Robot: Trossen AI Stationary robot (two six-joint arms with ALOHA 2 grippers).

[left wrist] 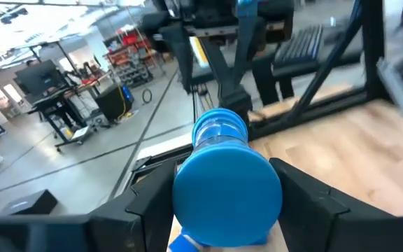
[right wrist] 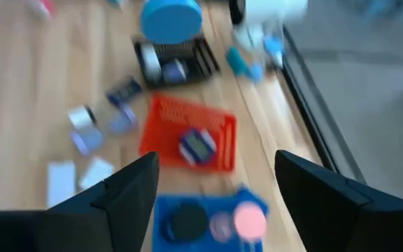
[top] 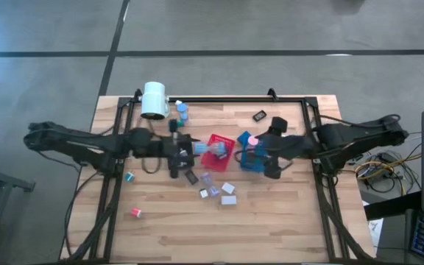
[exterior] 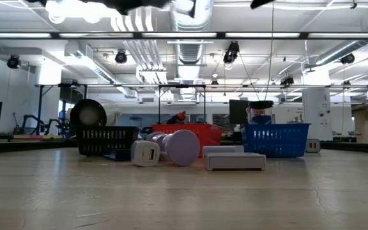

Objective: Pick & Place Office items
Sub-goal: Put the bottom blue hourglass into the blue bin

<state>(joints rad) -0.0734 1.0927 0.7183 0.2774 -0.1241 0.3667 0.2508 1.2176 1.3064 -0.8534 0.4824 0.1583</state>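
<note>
From where I stand, no lettering, label, brand or number on anything here can be read.

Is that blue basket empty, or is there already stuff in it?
Not empty. The right wrist view shows the blue basket holding a pink cap and a black round piece.

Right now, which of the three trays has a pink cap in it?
The blue tray, beneath the right gripper: the pink cap sits at its far end. The red tray and black tray show none.

Grey concrete floor [top: 271, 29], strip-lit ceiling [exterior: 184, 35], perhaps desks beyond.
</note>
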